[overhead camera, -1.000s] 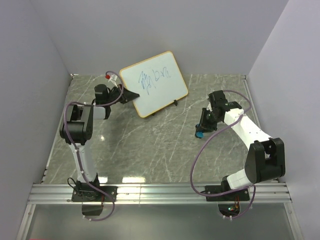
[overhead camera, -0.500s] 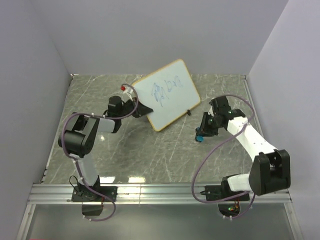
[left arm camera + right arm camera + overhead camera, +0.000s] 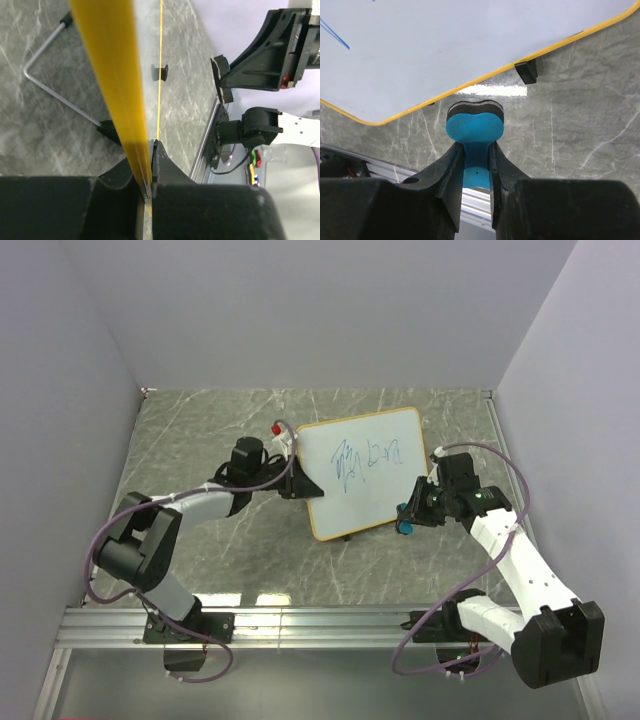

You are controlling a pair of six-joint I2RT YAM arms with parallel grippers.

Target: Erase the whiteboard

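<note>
left end effector [image 3: 148,156] pinches whiteboard [image 3: 360,498] frame — right end effector [image 3: 476,152] clamps blue eraser [image 3: 474,127], just beside board's edge.

Above the right pincer [image 3: 475,148], the white board with thin yellow-orange frame [image 3: 445,55] runs off the wrist picture's top and both sides; only a tail of the blue scribble [image 3: 334,34] shows. The small blue eraser [image 3: 474,131] is half buried between the fingers [image 3: 445,175]. Beyond the left pincer [image 3: 146,165] the board stands edge-on, its written face hidden; overhead, the scribble is too small to read.
</note>
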